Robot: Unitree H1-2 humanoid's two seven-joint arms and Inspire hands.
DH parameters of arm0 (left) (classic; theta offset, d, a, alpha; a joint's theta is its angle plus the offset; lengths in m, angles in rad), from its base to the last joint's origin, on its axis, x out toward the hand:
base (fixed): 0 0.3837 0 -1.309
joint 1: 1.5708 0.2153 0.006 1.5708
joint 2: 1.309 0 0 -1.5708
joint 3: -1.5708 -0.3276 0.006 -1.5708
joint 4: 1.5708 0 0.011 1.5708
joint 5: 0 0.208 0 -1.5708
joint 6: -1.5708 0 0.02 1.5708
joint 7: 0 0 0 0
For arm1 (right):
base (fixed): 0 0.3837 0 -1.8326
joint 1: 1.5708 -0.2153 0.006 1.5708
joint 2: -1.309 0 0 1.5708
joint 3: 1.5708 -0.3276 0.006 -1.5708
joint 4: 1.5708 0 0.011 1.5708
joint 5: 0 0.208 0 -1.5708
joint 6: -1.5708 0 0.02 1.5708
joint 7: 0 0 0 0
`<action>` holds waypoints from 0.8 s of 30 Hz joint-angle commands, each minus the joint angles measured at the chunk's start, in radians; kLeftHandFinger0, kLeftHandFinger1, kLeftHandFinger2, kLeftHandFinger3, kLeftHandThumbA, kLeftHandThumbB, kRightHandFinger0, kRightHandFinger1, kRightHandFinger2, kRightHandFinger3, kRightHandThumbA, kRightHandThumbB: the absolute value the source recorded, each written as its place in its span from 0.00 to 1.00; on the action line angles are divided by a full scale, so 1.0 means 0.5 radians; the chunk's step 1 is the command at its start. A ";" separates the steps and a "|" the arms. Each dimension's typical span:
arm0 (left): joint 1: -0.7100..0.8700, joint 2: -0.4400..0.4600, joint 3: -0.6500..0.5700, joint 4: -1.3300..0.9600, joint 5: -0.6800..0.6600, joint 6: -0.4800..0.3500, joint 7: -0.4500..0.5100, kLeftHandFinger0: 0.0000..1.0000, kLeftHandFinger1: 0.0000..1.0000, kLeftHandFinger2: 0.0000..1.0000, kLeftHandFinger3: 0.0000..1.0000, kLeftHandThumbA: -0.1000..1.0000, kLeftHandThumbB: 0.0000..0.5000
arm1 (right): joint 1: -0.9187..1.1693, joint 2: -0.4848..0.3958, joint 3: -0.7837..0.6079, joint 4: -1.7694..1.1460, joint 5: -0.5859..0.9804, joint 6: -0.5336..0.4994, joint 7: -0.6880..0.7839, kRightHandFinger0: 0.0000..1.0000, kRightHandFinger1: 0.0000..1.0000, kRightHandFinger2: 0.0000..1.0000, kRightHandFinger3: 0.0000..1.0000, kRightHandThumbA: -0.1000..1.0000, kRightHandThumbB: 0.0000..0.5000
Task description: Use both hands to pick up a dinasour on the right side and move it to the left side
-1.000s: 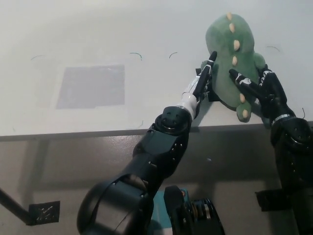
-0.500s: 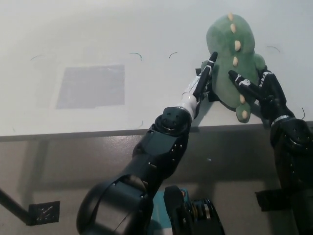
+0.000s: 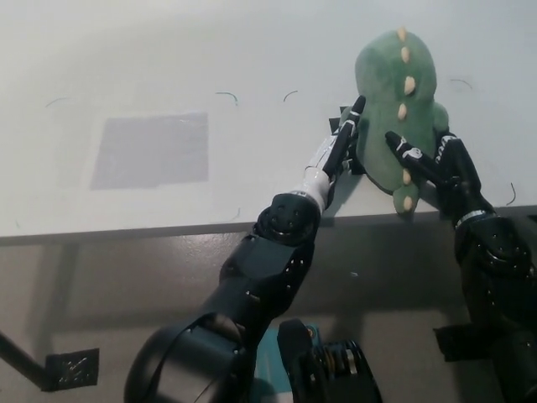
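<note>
Green plush dinosaur (image 3: 394,84) lies on the table (image 3: 252,67), clamped between both hands: left hand (image 3: 342,138) against its left flank, right hand (image 3: 436,164) against its right.

Left side: bare white surface (image 3: 168,50) with a flat grey square patch (image 3: 151,149), open for passage.
Right side: green plush dinosaur (image 3: 390,92) fills it.

the left hand (image 3: 342,143) was extended forward from a black arm, fingers held straight and together, pointing up-right. the right hand (image 3: 436,164) rose from the lower right, fingers spread apart and angled toward the left hand.
</note>
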 commanded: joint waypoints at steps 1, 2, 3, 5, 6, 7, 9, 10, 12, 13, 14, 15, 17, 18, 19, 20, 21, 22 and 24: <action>0.061 -0.051 -0.052 -0.007 0.070 0.050 -0.062 1.00 1.00 1.00 1.00 1.00 0.43 | -0.063 0.137 0.096 0.108 -0.005 -0.046 0.123 1.00 1.00 1.00 1.00 1.00 0.75; 0.077 -0.050 -0.076 -0.018 0.094 0.057 -0.050 1.00 1.00 1.00 1.00 1.00 0.49 | -0.050 0.140 0.094 0.114 0.003 -0.067 0.136 1.00 1.00 1.00 1.00 1.00 0.77; 0.076 -0.054 -0.081 -0.019 0.096 0.059 -0.049 1.00 1.00 1.00 1.00 1.00 0.50 | -0.047 0.136 0.093 0.112 0.005 -0.071 0.136 1.00 1.00 1.00 1.00 1.00 0.77; 0.145 -0.013 -0.089 -0.094 0.094 0.058 -0.067 1.00 1.00 1.00 1.00 1.00 0.46 | -0.049 0.185 0.109 0.147 0.001 -0.095 0.134 1.00 1.00 1.00 1.00 1.00 0.71; 0.137 -0.018 -0.096 -0.096 0.094 0.061 -0.073 1.00 1.00 1.00 1.00 1.00 0.46 | -0.044 0.178 0.103 0.132 0.006 -0.093 0.130 1.00 1.00 1.00 1.00 1.00 0.71; 0.155 -0.006 -0.096 -0.129 0.088 0.100 -0.079 1.00 1.00 1.00 1.00 1.00 0.52 | -0.054 0.194 0.100 0.156 0.015 -0.097 0.131 1.00 1.00 1.00 1.00 1.00 0.72; 0.172 0.062 -0.103 -0.181 0.112 0.120 -0.013 1.00 1.00 1.00 1.00 1.00 0.45 | -0.144 0.266 0.087 0.283 0.023 -0.124 0.094 1.00 1.00 1.00 1.00 1.00 0.72; 0.173 0.067 -0.105 -0.184 0.114 0.121 -0.006 1.00 1.00 1.00 1.00 1.00 0.45 | -0.154 0.273 0.079 0.300 0.031 -0.129 0.094 1.00 1.00 1.00 1.00 1.00 0.72; 0.212 0.068 -0.098 -0.210 0.115 0.165 0.071 1.00 1.00 1.00 1.00 1.00 0.37 | -0.157 0.311 0.101 0.315 -0.010 -0.132 0.030 1.00 1.00 1.00 1.00 1.00 0.65; 0.192 0.074 -0.115 -0.177 0.132 0.130 0.074 1.00 1.00 1.00 1.00 1.00 0.37 | -0.167 0.313 0.093 0.321 -0.002 -0.138 0.023 1.00 1.00 1.00 1.00 1.00 0.63; 0.182 0.086 -0.117 -0.170 0.133 0.114 0.065 1.00 1.00 1.00 1.00 1.00 0.34 | -0.197 0.317 0.089 0.366 0.000 -0.162 0.017 1.00 1.00 1.00 1.00 1.00 0.65; 0.182 0.098 -0.112 -0.177 0.129 0.114 0.070 1.00 1.00 1.00 1.00 1.00 0.36 | -0.222 0.327 0.091 0.401 -0.004 -0.174 0.009 1.00 1.00 1.00 1.00 1.00 0.65; 0.199 0.145 -0.064 -0.227 0.080 0.131 0.071 1.00 1.00 1.00 1.00 1.00 0.31 | -0.290 0.363 0.126 0.468 -0.044 -0.179 -0.016 1.00 1.00 1.00 1.00 1.00 0.63; 0.211 0.158 -0.062 -0.246 0.081 0.128 0.064 1.00 1.00 1.00 1.00 1.00 0.31 | -0.306 0.372 0.130 0.488 -0.047 -0.196 -0.018 1.00 1.00 1.00 1.00 1.00 0.63; 0.216 0.171 -0.061 -0.252 0.081 0.118 0.054 1.00 1.00 1.00 1.00 1.00 0.32 | -0.323 0.377 0.136 0.496 -0.053 -0.189 -0.026 1.00 1.00 1.00 1.00 1.00 0.60; 0.244 0.174 -0.073 -0.277 0.092 0.121 0.046 1.00 1.00 1.00 1.00 1.00 0.33 | -0.298 0.385 0.142 0.471 -0.057 -0.182 -0.041 1.00 1.00 1.00 1.00 1.00 0.57; 0.294 0.199 -0.059 -0.330 0.078 0.088 0.033 1.00 1.00 1.00 1.00 1.00 0.26 | -0.298 0.413 0.155 0.484 -0.065 -0.197 -0.048 1.00 1.00 1.00 1.00 1.00 0.53; 0.312 0.207 -0.051 -0.353 0.069 0.079 0.027 1.00 1.00 1.00 1.00 1.00 0.23 | -0.302 0.423 0.160 0.495 -0.063 -0.204 -0.051 1.00 1.00 1.00 1.00 1.00 0.51; 0.328 0.224 -0.049 -0.383 0.070 0.114 0.017 1.00 1.00 1.00 1.00 1.00 0.23 | -0.314 0.439 0.164 0.523 -0.065 -0.225 -0.062 1.00 1.00 1.00 1.00 1.00 0.50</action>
